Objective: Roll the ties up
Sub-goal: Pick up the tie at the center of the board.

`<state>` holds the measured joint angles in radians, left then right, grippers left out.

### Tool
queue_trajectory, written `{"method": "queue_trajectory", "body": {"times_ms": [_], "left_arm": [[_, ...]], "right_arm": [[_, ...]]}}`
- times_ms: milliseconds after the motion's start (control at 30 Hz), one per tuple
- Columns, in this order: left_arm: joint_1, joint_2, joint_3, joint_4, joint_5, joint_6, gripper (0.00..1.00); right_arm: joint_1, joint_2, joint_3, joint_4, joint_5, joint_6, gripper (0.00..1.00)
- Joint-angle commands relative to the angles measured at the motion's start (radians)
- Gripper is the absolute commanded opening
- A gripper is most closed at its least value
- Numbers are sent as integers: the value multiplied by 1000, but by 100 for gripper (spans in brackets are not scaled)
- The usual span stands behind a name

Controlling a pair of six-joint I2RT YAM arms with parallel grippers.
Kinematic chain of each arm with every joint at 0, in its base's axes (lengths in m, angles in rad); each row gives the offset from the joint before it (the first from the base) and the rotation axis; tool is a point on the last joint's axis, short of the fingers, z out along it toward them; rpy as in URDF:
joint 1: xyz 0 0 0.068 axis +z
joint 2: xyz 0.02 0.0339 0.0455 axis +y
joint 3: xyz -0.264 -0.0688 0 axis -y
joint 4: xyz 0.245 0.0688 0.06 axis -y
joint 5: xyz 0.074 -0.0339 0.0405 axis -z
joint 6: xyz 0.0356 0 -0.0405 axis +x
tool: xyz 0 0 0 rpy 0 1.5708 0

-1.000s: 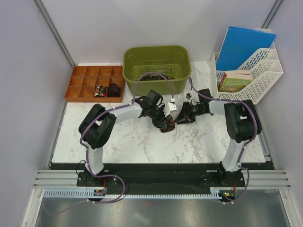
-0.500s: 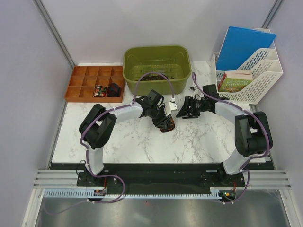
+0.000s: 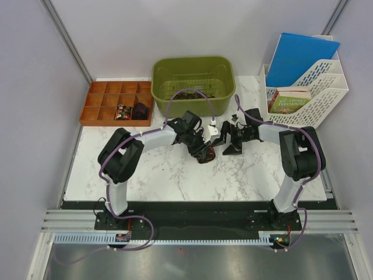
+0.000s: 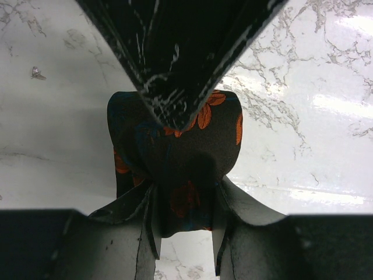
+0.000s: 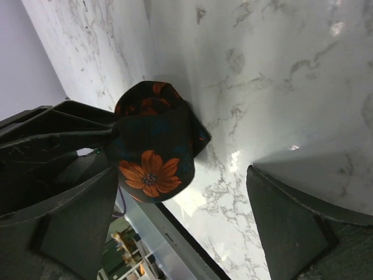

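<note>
Legible text: lettering on green book cover reads "TREEHOUSE".

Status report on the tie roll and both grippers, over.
Left gripper shut on the rolled tie. Right gripper wide open beside it, holding nothing. Green bin stands behind, not in the way.

Marble table; pale lilac walls
</note>
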<state>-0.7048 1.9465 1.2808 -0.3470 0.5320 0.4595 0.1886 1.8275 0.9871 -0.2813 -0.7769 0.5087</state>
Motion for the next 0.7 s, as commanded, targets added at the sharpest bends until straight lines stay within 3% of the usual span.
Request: {"method": "queue_trajectory", "body": {"times_ms": [0,367,567,667], "left_arm": [[-7,48,11,-56,-53,-27,8],[-7,63,25,-64,-55,-27,8],[-7,69,29,-66,-59,-28,8],[-7,71,32,-66,-61,-30,8]], "right_arm": [[38,65,-15,56,27,39,97],[87,196,12,59,47,7,81],[104,237,30,70,28,8,62],[104,246,35,80,-1,11,46]]}}
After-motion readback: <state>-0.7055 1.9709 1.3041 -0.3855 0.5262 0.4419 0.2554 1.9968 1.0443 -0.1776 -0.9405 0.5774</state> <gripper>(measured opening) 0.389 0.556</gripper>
